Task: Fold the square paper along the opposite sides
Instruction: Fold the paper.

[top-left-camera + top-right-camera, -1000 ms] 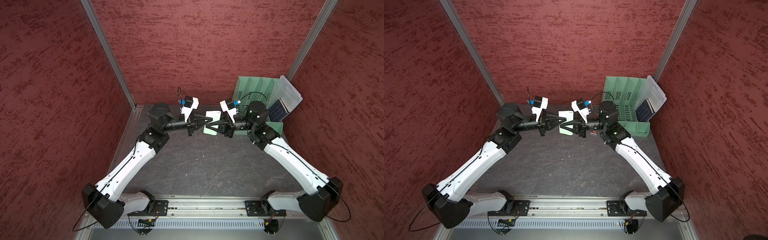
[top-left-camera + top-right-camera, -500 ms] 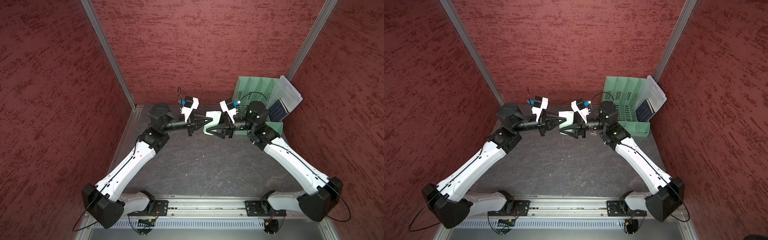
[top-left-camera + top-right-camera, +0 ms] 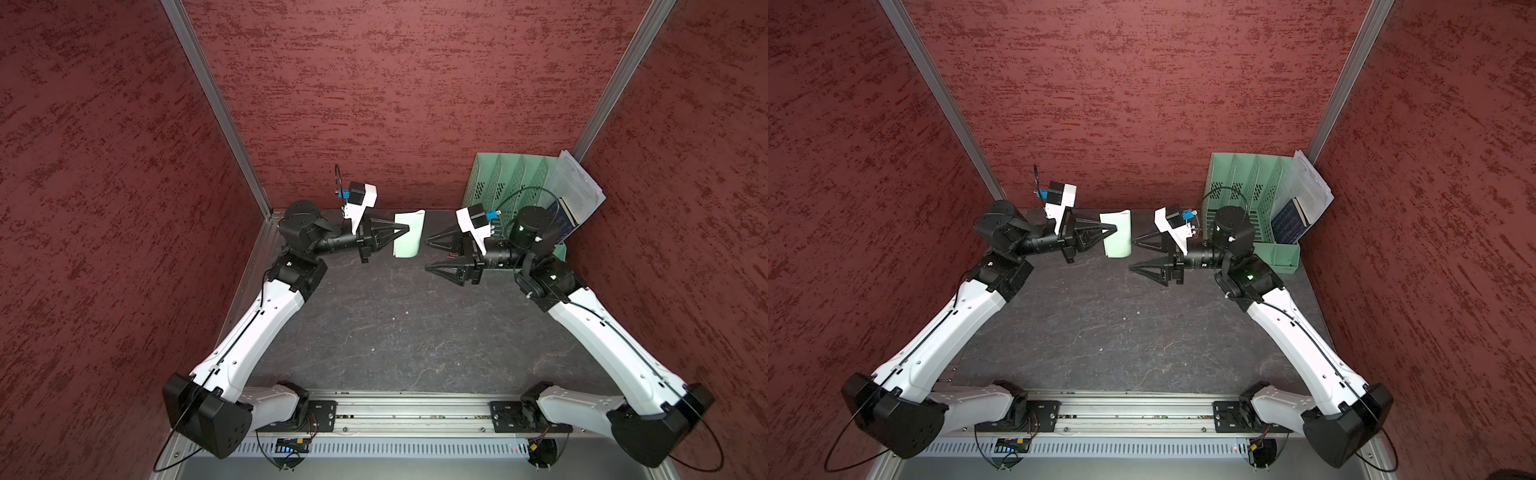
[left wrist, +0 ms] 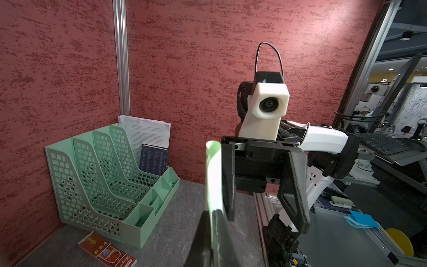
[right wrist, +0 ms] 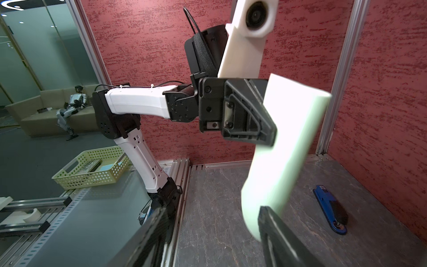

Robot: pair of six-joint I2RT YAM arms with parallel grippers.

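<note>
We list, at far right, a green file rack [image 3: 505,189] behind the right arm, with white printed sheets [image 3: 579,187] and a dark booklet [image 3: 564,219] leaning in it. An orange booklet [image 4: 106,252] lies flat before the rack. A blue stapler [image 5: 330,207] lies flat on the table [image 3: 395,332] beside a wall. Open tabletop lies between the arms toward the near edge. The square paper [image 3: 409,235], curled, hangs above the table at far centre, clamped in the left claw [image 3: 405,228]. The right claw [image 3: 427,255], fingers apart, sits just right of the paper's edge.

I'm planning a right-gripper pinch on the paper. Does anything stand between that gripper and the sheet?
Nothing visible does. The right gripper stands open beside the square paper, which the left gripper holds pinched aloft.
</note>
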